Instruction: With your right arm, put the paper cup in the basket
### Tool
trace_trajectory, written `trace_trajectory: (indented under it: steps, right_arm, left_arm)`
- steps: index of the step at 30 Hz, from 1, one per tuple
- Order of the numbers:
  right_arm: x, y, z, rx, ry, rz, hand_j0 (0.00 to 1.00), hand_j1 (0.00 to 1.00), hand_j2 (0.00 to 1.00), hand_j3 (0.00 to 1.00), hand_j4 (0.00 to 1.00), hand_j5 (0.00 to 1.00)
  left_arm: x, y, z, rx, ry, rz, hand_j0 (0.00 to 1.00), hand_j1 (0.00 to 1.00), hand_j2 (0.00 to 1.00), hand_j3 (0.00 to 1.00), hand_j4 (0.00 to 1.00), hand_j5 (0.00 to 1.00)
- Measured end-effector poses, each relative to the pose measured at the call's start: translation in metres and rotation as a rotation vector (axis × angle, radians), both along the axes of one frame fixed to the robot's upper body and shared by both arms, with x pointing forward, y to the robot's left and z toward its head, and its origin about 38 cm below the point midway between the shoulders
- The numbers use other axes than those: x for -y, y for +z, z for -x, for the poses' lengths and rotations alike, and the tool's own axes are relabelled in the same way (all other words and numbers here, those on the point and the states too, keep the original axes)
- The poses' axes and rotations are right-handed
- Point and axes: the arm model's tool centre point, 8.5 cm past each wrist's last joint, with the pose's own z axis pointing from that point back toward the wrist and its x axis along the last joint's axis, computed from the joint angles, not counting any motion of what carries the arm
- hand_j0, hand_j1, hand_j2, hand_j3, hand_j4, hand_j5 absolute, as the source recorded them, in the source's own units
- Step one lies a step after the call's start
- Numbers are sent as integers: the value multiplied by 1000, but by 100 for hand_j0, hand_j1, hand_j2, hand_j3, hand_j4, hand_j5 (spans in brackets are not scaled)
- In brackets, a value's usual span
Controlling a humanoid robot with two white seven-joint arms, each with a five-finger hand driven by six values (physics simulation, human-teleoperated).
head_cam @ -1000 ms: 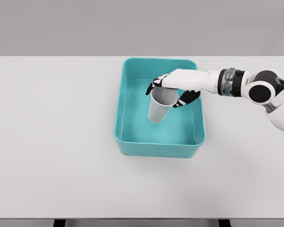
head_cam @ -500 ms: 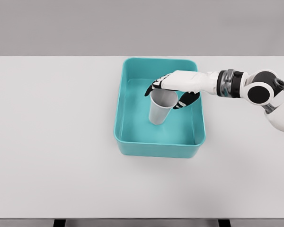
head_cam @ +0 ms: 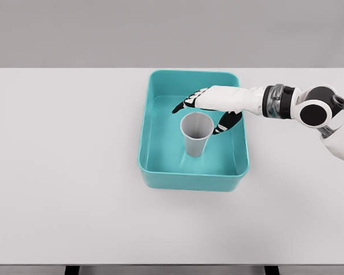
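Head view: paper cup (head_cam: 195, 133) sits upright inside the teal basket (head_cam: 151, 98), mouth up, roughly mid-floor, apart from all four walls. My right robot hand (head_cam: 208, 112) hangs just above and behind the rim with fingers spread and holding nothing; I can't tell whether a fingertip touches the rim.

Handling guess: thin paper, very light, walls crush under a hard squeeze, smooth sides a bit slippery, tips easily if nudged. If I had to retake it, I'd wrap the upper wall just under the rolled rim, where it's stiffest, with a soft grip.

Hard to read: cup base contact with the basket floor, and the far fingers tucked under the palm. Forearm cut off at the right edge. Left arm not visible. Desk (head_cam: 63, 172) side edges cropped at left and right.
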Motion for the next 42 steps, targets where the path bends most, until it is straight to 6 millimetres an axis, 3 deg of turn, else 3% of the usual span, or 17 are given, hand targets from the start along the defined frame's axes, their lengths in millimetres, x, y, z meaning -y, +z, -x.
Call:
trace_trajectory:
  steps: [17,24,30,38,39,40,41,42]
  right_arm:
    - [2,2,5,14,10,19,93,93,93,93,93,93]
    - [10,9,12,33,13,36,99,99,99,99,99,99]
    - [15,37,22,89,26,24,100,100,100,100,100,100]
    - [53,90,33,132,-4,-150,100,100,100,100,100,100]
    - [59,88,35,123,-6,-166,100,100,100,100,100,100]
    - [69,64,43,71,-15,-186,100,100,100,100,100,100]
    - [77,61,47,68,-18,-210,100,100,100,100,100,100]
    - [88,43,56,42,-28,-229,100,100,100,100,100,100]
  left_arm:
    - [0,0,0,0,0,0,100,100,100,100,100,100]
    - [0,0,0,-1,0,0,100,100,100,100,100,100]
    - [0,0,0,0,0,0,100,100,100,100,100,100]
    - [0,0,0,0,0,0,100,100,100,100,100,100]
    - [0,0,0,0,0,0,100,100,100,100,100,100]
    - [0,0,0,-1,0,0,100,100,100,100,100,100]
    - [0,0,0,0,0,0,100,100,100,100,100,100]
    - [0,0,0,0,0,0,100,100,100,100,100,100]
